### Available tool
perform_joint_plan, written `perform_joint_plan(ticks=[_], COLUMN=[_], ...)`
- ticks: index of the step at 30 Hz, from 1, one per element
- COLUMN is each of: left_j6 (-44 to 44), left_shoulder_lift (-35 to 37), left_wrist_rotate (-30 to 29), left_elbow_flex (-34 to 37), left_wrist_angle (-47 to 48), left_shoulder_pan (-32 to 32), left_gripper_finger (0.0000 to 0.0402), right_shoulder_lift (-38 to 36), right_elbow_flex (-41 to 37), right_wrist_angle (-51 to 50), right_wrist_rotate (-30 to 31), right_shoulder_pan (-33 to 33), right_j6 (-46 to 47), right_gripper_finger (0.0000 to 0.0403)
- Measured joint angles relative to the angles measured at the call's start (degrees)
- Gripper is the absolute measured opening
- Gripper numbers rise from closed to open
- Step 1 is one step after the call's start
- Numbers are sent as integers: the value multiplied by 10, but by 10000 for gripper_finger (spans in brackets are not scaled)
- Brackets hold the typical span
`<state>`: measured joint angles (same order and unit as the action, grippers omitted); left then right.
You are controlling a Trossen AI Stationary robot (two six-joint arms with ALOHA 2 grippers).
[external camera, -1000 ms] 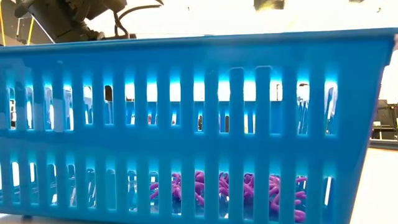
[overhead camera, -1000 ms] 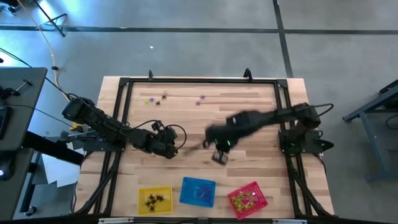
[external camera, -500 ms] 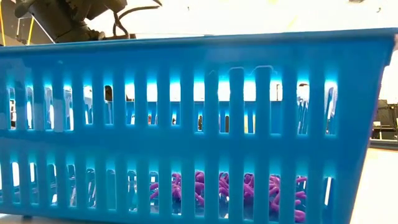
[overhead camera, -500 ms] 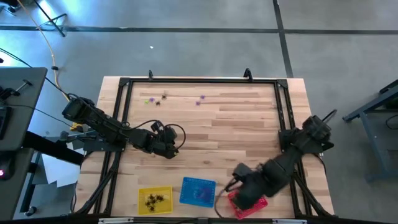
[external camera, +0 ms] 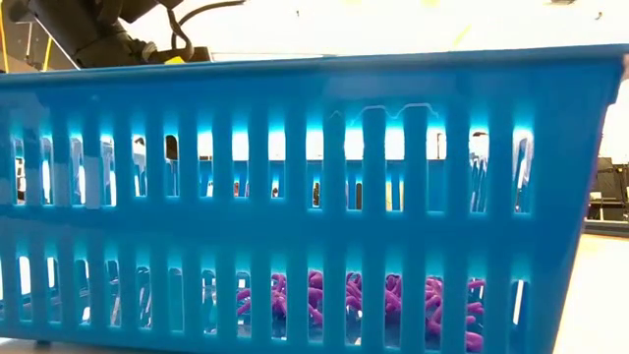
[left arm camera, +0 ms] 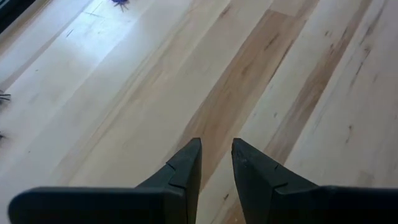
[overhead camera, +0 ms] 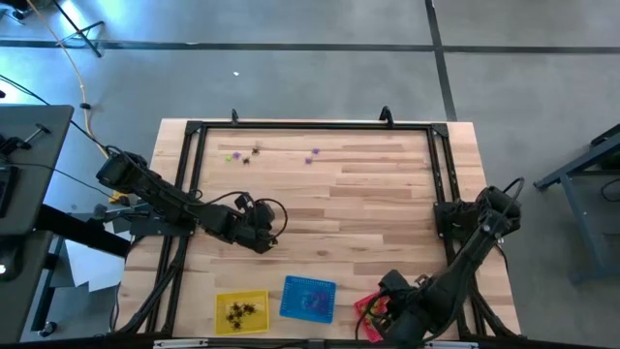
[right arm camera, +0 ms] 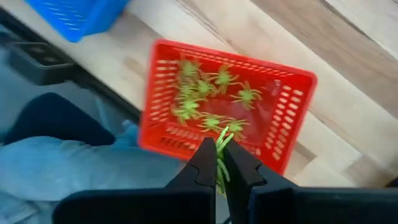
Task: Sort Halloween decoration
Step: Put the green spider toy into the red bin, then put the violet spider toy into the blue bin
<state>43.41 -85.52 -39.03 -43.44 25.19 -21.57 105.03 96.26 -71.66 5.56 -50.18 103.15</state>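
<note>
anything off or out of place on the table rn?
The red basket sits skewed, while the yellow basket and blue basket sit nearly square to the near edge. A few loose spiders lie at the far side, unsorted. The right gripper holds a green spider over the red basket.

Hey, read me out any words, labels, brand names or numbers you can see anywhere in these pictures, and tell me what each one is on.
None: no view shows readable text, neither on the red basket, the blue basket, the yellow basket, the wooden table, nor either arm.
</note>
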Motion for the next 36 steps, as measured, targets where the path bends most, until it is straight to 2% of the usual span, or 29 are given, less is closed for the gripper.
perform_joint_plan(ticks=[5, 13, 23, 26, 36], left_j6=[5, 5, 5, 5, 6], left_shoulder_lift=[0, 0, 0, 0, 0], left_wrist_rotate=[0, 2, 4, 4, 3], left_elbow_flex=[0, 0, 0, 0, 0], left_wrist_angle=[-2, -2, -2, -2, -2], left_shoulder_pan=[-9, -21, -23, -23, -23], left_gripper_finger=[78, 78, 78, 78, 78], right_shoulder_lift=[0, 0, 0, 0, -3], right_elbow_flex=[-61, -163, -184, -184, -184], right_wrist_angle=[33, 168, 192, 193, 193], right_wrist_rotate=[-26, -44, -41, -41, -57], right_shoulder_pan=[6, 18, 27, 27, 29], right_j6=[-6, -26, -29, -30, -29], right_gripper_finger=[6, 10, 15, 33, 134])
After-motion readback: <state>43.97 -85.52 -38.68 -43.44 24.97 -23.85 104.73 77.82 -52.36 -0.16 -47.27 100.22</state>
